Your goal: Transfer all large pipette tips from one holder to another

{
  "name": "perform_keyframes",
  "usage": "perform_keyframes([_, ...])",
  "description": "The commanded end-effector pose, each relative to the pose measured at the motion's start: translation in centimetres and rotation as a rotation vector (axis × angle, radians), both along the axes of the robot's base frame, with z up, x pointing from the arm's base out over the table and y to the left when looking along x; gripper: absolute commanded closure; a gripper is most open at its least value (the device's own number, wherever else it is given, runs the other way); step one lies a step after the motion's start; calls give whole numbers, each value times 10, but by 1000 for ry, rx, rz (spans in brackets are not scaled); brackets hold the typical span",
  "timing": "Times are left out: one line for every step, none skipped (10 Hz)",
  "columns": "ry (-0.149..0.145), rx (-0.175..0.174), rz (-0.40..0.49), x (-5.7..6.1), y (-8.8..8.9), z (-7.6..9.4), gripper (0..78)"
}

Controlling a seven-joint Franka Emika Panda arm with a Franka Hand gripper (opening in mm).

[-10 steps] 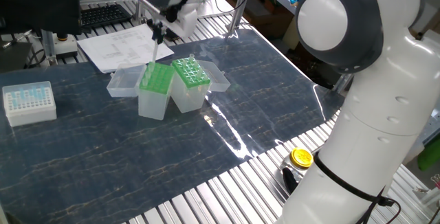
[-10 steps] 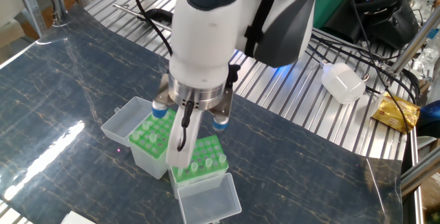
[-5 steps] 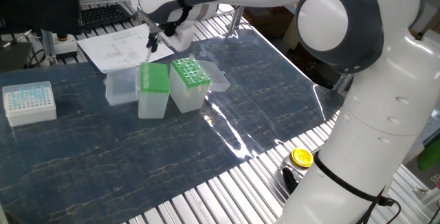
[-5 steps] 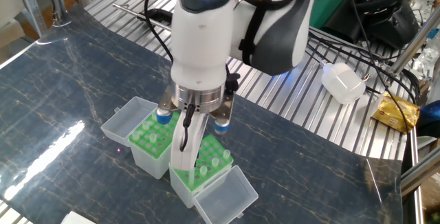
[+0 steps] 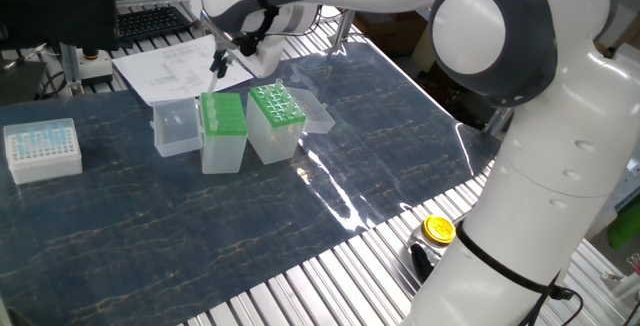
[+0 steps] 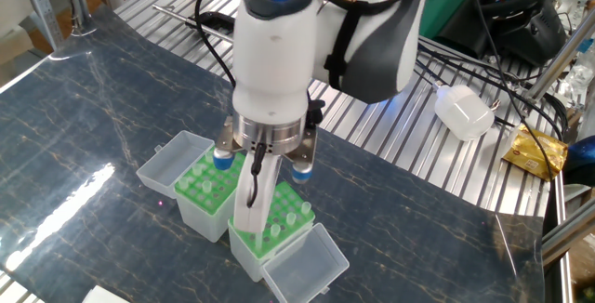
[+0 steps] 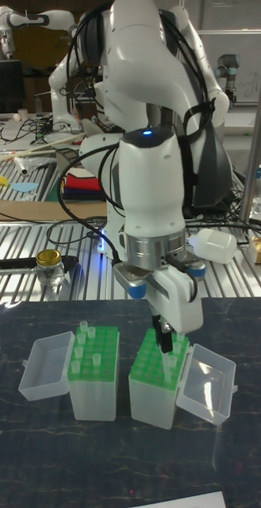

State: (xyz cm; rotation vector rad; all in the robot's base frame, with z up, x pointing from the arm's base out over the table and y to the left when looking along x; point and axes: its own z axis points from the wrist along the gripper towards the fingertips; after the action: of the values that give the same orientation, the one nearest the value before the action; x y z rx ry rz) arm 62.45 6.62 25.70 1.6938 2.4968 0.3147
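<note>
The narrower, taller green-topped box [image 5: 222,131] [image 6: 272,231] [image 7: 157,386] stands upright with its lid hinged open. My gripper [image 5: 218,63] [image 6: 249,194] [image 7: 165,340] hangs just above its green rack. The dark fingers are close together, and a large pipette tip is held between them. A few more [image 6: 289,216] stand in the rack. Beside it, the wider green-grid holder [image 5: 275,121] [image 6: 204,190] [image 7: 94,375] carries several tips [image 7: 84,340].
Both boxes have clear lids lying open on their outer sides [image 5: 175,126] [image 5: 317,116]. A white box with pale-blue tips [image 5: 42,149] sits at the far left. Papers [image 5: 170,71] lie behind the boxes. A yellow-capped jar [image 5: 437,230] stands on the metal slats.
One second ago the taller box stood upright at a different angle; now it has turned and its lid has swung. The gripper has come down slightly and has barely moved in the last half second.
</note>
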Motion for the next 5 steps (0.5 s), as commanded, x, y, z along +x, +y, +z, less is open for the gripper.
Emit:
perform_keyframes([15, -7, -17, 0, 1, 2, 764])
perform_keyframes([29, -2, -32, 0, 3, 2, 764])
perform_keyframes([32, -4, -37, 0, 3, 3, 764])
perform_keyframes([54, -13, -41, -1, 7, 5, 764])
perform_keyframes([58, -10, -54, -2, 8, 5, 764])
